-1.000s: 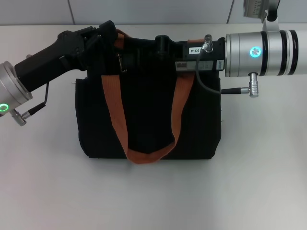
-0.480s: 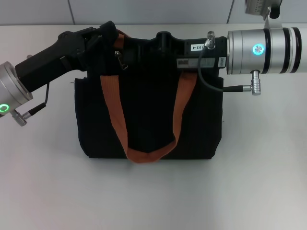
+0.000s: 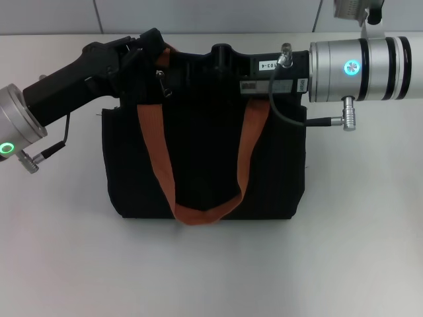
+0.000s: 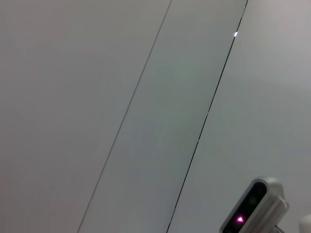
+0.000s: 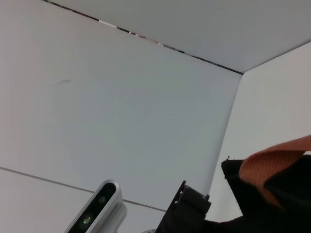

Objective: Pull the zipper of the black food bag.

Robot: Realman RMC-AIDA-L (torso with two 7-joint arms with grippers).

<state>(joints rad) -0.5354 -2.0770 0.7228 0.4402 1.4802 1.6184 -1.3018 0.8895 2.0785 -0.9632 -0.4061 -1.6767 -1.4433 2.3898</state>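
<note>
Boxy black food bag, orange-handled

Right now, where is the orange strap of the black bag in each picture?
Head view: the orange strap hangs in a loop down the front of the black bag, in the middle of the picture.
Left wrist view: not in it; only pale panels show.
Right wrist view: a bit of the strap sits at the right edge, on black fabric.
Shared landmark: the black bag, seen in the head and right wrist views.

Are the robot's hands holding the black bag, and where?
Both grippers, left and right, sit at the black food bag's top edge, and the left one grips it, but the right one's grip cannot be told.
</note>
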